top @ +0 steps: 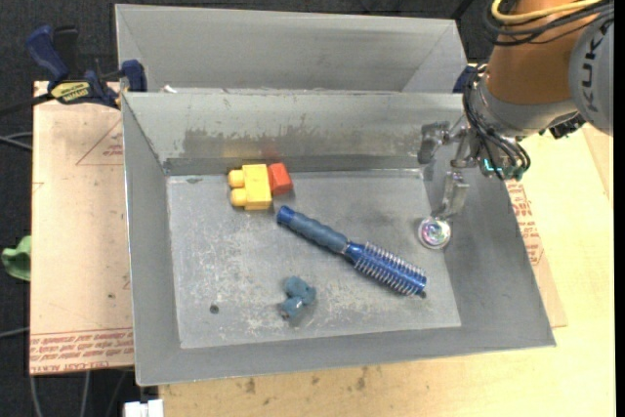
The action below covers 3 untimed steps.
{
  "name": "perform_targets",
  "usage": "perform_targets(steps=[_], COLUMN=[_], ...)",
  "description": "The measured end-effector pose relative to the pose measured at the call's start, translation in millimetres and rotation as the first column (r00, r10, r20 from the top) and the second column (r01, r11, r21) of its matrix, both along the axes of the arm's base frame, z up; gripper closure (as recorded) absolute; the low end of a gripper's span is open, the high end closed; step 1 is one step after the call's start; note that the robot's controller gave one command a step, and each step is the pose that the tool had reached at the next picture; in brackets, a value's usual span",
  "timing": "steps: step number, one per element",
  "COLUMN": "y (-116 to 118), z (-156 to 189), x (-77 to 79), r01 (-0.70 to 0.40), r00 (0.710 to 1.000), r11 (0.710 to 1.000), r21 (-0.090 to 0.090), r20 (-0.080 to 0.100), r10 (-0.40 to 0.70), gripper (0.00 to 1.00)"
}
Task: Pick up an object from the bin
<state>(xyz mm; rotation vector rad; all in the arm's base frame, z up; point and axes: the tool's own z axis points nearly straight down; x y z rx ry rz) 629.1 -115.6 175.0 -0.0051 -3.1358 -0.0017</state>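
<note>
1 small shiny disc (435, 231) lies just beside the tool (448, 207).

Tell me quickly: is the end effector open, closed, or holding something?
End effector: cannot be told; it hangs over a small shiny round thing near the right wall of the bin.

The grey metal bin (244, 278) has sloping walls and a flat, scuffed floor. On the floor, toward the upper left, a yellow toy block (252, 187) lies with a red block (280, 177) touching its right side. A blue hairbrush (350, 250) lies slantwise across the middle, handle toward the blocks and bristles to the lower right. Below it, apart, lies a small blue-grey piece (297, 298). At the right of the floor, near the brush's head, lies a small round shiny thing (435, 232).
</note>
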Motion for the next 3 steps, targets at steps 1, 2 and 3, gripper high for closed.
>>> perform_targets(steps=[1,2,3], y=[-31,-33,-33], z=[-106,-105,42], x=[-34.1,-33.2,-22.7], r01=[-0.547,-0.550,-0.589], r00=[0.837,0.835,0.808], r11=[0.837,0.835,0.808], r21=[0.011,0.001,-0.010], r20=[0.010,0.010,0.015], r10=[0.547,0.550,0.589], gripper=[0.00,1.00,1.00])
